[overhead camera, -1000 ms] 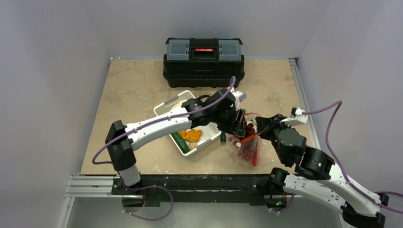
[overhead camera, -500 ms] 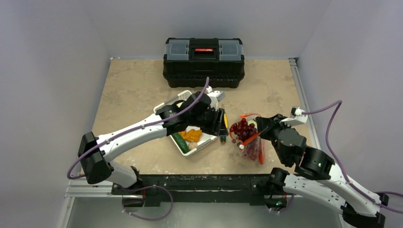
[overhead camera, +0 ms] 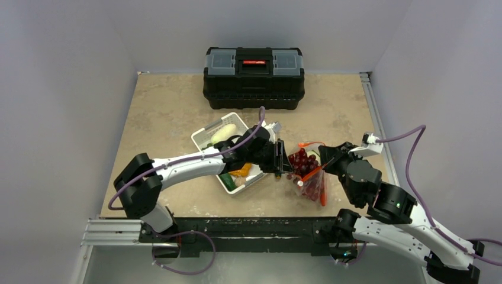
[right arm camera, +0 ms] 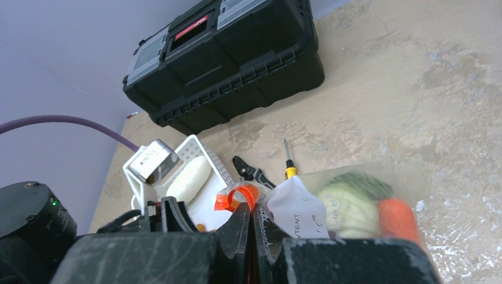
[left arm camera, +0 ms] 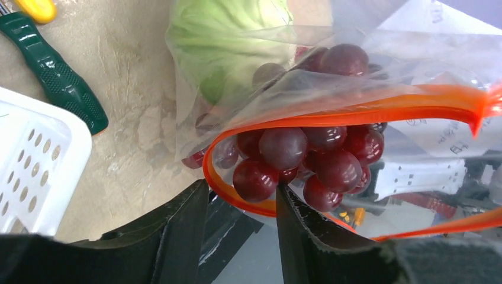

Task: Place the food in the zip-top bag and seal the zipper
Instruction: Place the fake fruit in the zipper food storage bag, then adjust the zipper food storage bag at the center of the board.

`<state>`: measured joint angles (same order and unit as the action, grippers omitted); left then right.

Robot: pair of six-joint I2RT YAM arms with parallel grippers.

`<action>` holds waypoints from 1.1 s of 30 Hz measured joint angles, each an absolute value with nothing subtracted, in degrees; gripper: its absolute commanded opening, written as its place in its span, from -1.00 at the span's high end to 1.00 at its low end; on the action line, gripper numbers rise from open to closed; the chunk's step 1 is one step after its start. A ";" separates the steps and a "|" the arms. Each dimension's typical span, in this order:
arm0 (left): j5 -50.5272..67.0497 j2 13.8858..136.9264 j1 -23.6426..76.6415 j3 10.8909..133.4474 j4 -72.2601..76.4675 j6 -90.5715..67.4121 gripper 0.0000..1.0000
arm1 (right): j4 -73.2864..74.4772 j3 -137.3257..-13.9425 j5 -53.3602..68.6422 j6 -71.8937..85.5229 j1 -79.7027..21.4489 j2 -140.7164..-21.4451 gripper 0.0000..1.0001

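The zip-top bag [overhead camera: 312,182] lies right of the basket, holding the cabbage [left arm camera: 228,41] and carrot [right arm camera: 395,216]. A bunch of dark red grapes [left arm camera: 308,155] sits in its mouth, ringed by the orange-red zipper [left arm camera: 379,102]. My left gripper [left arm camera: 241,188] is open right at the near lip of that mouth, nothing between its fingers; from above it [overhead camera: 282,161] is left of the grapes [overhead camera: 301,161]. My right gripper [right arm camera: 251,207] is shut on the zipper [right arm camera: 240,197] at the bag's far corner. A white oblong [overhead camera: 224,133], cucumber [overhead camera: 227,181] and orange chunk [overhead camera: 239,171] stay in the basket.
The white slotted basket [overhead camera: 204,137] sits under my left arm. A green-handled screwdriver [left arm camera: 62,86] and a yellow-handled one [right arm camera: 288,170] lie between basket and bag, beside black pruning shears [right arm camera: 251,171]. A black toolbox [overhead camera: 253,77] stands at the back of the table.
My left gripper drew back left off the bag mouth, uncovering the grapes there, then dropped lower and edged right toward the mouth again. The right gripper kept its hold on the zipper.
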<state>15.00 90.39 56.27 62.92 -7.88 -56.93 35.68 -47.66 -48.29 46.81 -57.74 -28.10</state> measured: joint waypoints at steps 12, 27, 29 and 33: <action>15.84 94.91 56.27 62.92 -2.22 -59.59 0.88 | 36.01 -47.62 -48.36 46.37 -57.74 -28.05 1.00; 14.59 89.86 61.80 84.16 -15.40 -48.40 1.00 | 36.16 -47.66 -50.33 42.59 -57.74 -26.81 1.00; 15.05 89.97 62.13 84.34 -15.79 -48.45 1.00 | 36.03 -47.66 -50.33 42.19 -57.74 -26.81 1.00; 15.97 92.51 62.00 84.34 -17.30 -48.93 1.00 | 36.07 -47.66 -50.00 41.30 -57.74 -26.83 1.00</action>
